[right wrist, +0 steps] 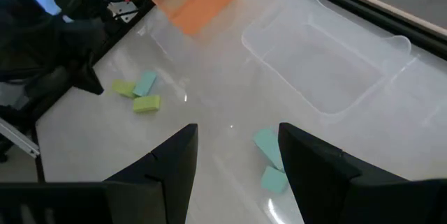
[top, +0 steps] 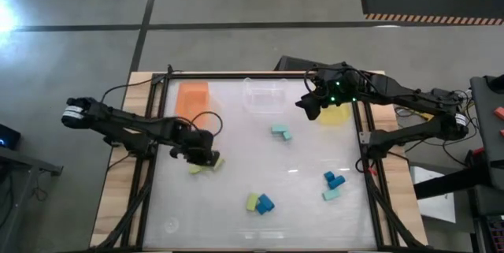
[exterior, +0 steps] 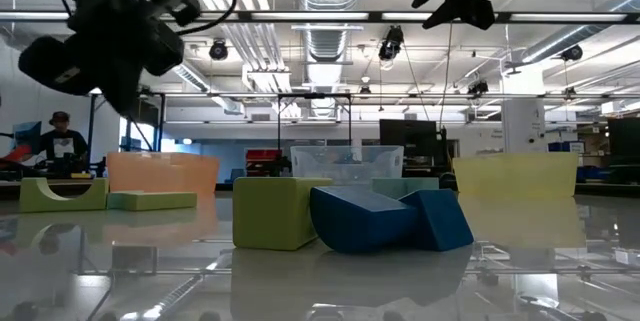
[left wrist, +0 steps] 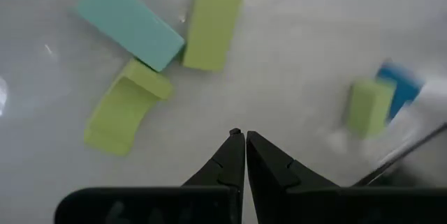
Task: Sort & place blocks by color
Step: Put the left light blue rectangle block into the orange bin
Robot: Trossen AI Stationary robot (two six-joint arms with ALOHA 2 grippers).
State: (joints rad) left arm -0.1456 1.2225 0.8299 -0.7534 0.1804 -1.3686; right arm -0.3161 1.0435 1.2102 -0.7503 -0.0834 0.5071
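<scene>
Teal, yellow-green and blue blocks [top: 259, 202] are scattered over the white table [top: 236, 150] in small groups, none inside the orange tray [top: 191, 95], clear tray [top: 264, 95] or yellow tray [top: 336, 114]. One group is partly hidden beneath the left gripper [top: 206, 158], whose fingers are clenched on nothing. The right gripper [top: 309, 106], fingers parted and empty, is held by the yellow tray, partly covering it.

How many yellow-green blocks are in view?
3. An arched one and a straight one lie by a teal block near the left gripper; a third sits beside a blue block. More may be hidden.
</scene>
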